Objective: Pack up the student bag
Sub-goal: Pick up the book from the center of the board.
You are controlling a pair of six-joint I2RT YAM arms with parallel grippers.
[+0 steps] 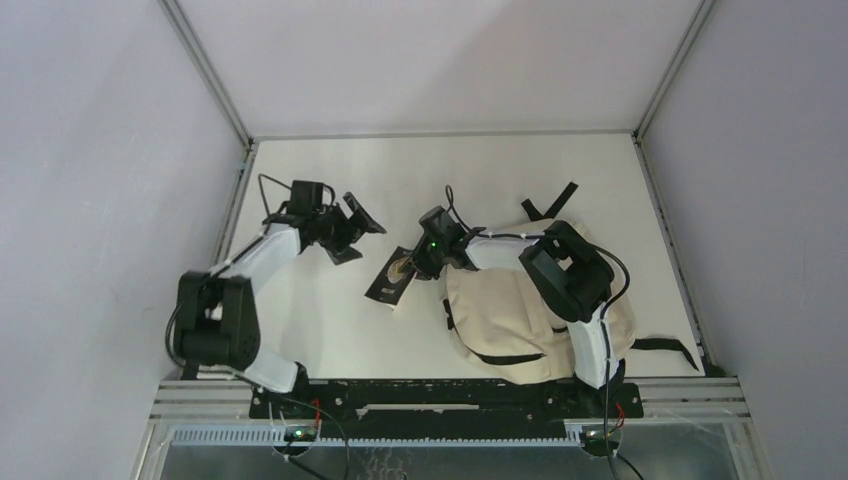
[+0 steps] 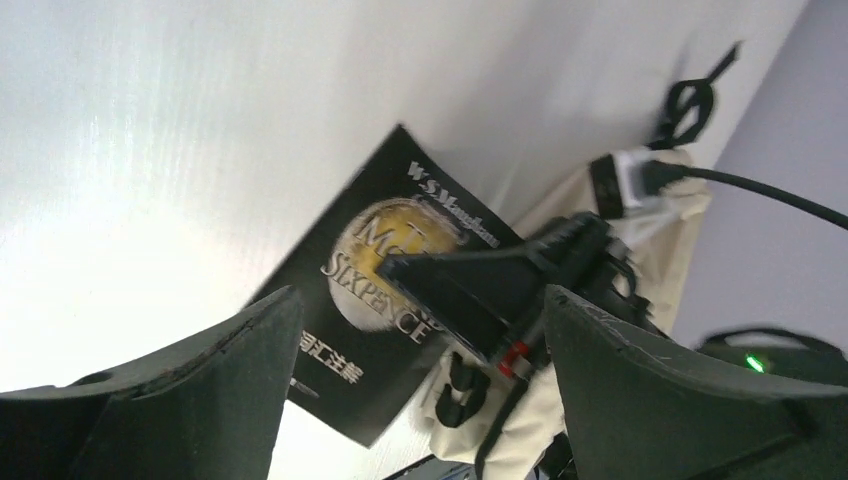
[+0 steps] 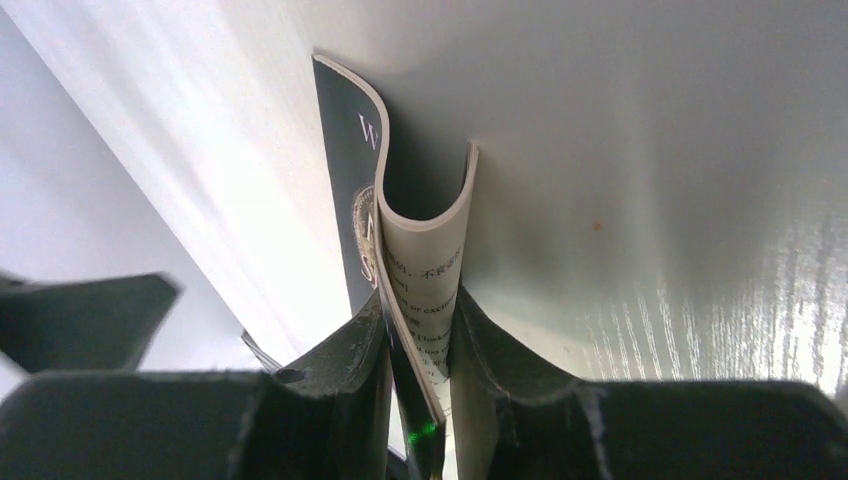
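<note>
**Fig. 1.** Your right end effector [image 3: 418,345]: clenched on edge of book [image 3: 425,262], pages bowed between its 2 fingers. Book: dark cover, on counter [image 1: 330,320], just left of student bag [image 1: 500,310]. Student bag: right half of counter, partly under your right arm. Your left end effector [image 1: 352,228]: released, fingers wide, near book, not touching.
</note>
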